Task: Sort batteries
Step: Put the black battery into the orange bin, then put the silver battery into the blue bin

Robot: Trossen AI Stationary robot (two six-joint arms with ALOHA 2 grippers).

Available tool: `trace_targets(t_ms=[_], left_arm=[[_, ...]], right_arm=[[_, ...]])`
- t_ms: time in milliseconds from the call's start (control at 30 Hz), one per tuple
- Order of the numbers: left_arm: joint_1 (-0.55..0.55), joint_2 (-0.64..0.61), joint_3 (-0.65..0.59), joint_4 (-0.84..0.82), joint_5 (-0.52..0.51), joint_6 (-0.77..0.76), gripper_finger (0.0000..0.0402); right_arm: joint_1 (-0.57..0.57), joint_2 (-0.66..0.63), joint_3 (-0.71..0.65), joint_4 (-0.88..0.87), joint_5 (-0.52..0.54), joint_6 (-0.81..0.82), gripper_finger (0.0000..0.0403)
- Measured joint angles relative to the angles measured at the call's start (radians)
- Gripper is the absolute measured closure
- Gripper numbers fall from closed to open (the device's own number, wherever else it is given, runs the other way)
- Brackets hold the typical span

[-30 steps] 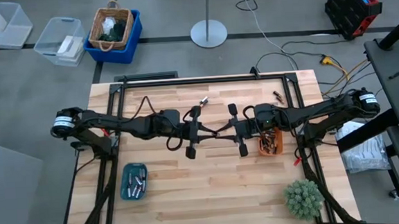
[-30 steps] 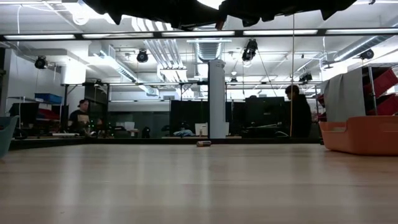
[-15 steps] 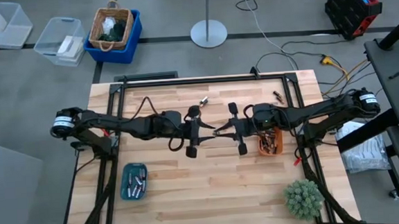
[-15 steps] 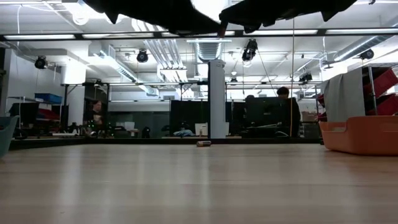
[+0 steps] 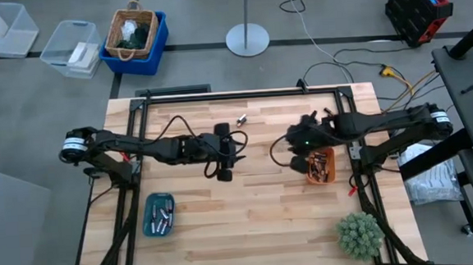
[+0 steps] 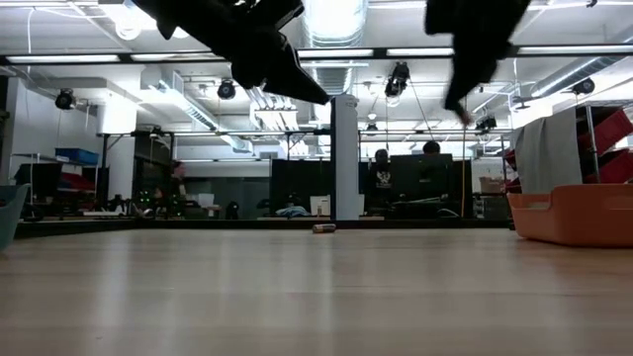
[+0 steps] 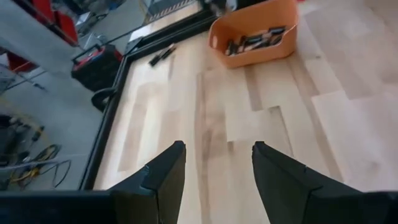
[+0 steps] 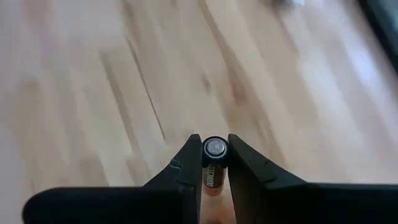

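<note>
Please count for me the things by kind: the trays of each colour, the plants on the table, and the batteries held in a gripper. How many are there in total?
Teal tray: 1
Orange tray: 1
Green plant: 1
Battery held by the right gripper: 1
Total: 4

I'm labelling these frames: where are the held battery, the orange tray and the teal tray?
held battery (image 8: pixel 215 148), right wrist view, its round silvery end.
orange tray (image 7: pixel 219 29), left wrist view, its near rim.
teal tray (image 5: pixel 149 217), high view, its left wall.

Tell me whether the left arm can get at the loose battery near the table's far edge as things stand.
Probably yes. The left gripper is open and empty, and only bare table lies between it and the loose battery. The right gripper, holding a battery, sits aside.
</note>
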Motion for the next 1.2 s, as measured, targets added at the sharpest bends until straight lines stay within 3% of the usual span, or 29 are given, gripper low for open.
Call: trace_targets(t_ms=[133,333,600,900,1200], left_arm=[[0.0,-0.006,0.0,-0.01,-0.048,0.0,0.0237],[0.001,-0.009,0.0,-0.049,-0.142,0.002,0.0237],[0.001,-0.009,0.0,-0.115,-0.142,0.004,0.0237],[0.001,-0.009,0.0,-0.158,-0.142,0.004,0.0237],[0.001,-0.01,0.0,-0.177,-0.142,0.004,0.0237]], right_arm=[[-0.001,0.0,0.017,-0.264,-0.001,0.209,0.036],[-0.003,0.0,-0.044,-0.408,-0.001,0.434,0.036],[-0.003,0.0,-0.121,-0.391,0.0,0.446,0.0357],[-0.003,0.0,-0.13,-0.369,0.026,0.442,0.0296],[-0.003,0.0,-0.13,-0.359,0.026,0.446,0.0324]])
